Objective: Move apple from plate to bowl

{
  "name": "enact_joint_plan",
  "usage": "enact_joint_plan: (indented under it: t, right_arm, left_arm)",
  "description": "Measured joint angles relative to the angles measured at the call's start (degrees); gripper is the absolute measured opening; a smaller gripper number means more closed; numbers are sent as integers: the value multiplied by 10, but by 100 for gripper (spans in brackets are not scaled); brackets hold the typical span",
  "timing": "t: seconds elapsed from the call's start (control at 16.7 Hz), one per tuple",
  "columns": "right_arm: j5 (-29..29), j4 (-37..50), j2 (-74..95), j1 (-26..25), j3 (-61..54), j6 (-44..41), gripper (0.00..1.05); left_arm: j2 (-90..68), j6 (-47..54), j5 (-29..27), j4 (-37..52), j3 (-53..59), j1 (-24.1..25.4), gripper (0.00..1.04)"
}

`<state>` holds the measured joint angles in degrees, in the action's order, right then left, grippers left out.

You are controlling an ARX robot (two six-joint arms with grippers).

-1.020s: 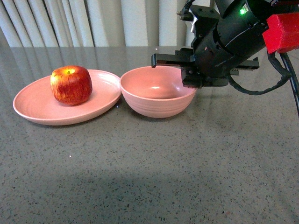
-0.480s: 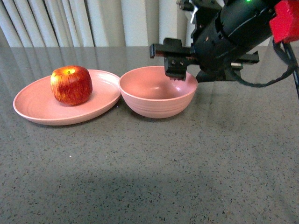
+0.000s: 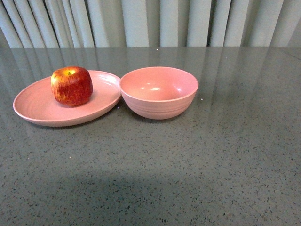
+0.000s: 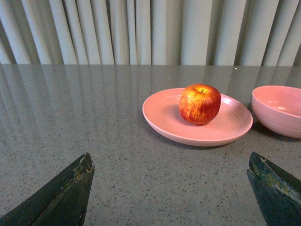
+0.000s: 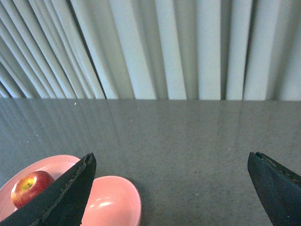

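The red, yellow-streaked apple (image 3: 71, 85) stands upright on the shallow pink plate (image 3: 35, 106) at the left of the table. Right beside the plate sits the deep pink bowl (image 3: 159, 92), with nothing in it. Neither arm shows in the front view. My left gripper (image 4: 170, 162) is open low over the table, with the apple (image 4: 200, 103), the plate (image 4: 162, 110) and an edge of the bowl (image 4: 278, 109) well ahead of it. My right gripper (image 5: 171, 162) is open high up, with the bowl (image 5: 113, 202) and the apple (image 5: 29, 187) far below it.
The table is a grey speckled stone top (image 3: 188, 165). Pale pleated curtains (image 3: 155, 21) hang along its far edge.
The right arm hung over the bowl's right rim a second ago, then rose and has left the front view. Apple, plate and bowl have not moved.
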<state>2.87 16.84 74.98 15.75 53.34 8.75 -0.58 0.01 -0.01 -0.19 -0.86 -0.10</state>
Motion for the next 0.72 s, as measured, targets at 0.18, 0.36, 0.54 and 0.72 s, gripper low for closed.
enact_joint_plan:
  t: [0.18,0.36,0.54,0.72]
  right_arm:
    - [4,44,-175,-44,-159,-14,98]
    - [-4,25,-287,-55,-271,-19,97]
    - [-105,8,-415,-85,-377,-70,62]
    - [-35,4,-473,-146,-434,-79,29]
  left_arm:
    - [0,0,0,0,0,0,98]
    - [0,0,0,0,0,0,98]
    - [0,0,0,0,0,0,98]
    - [0,0,0,0,0,0,98]
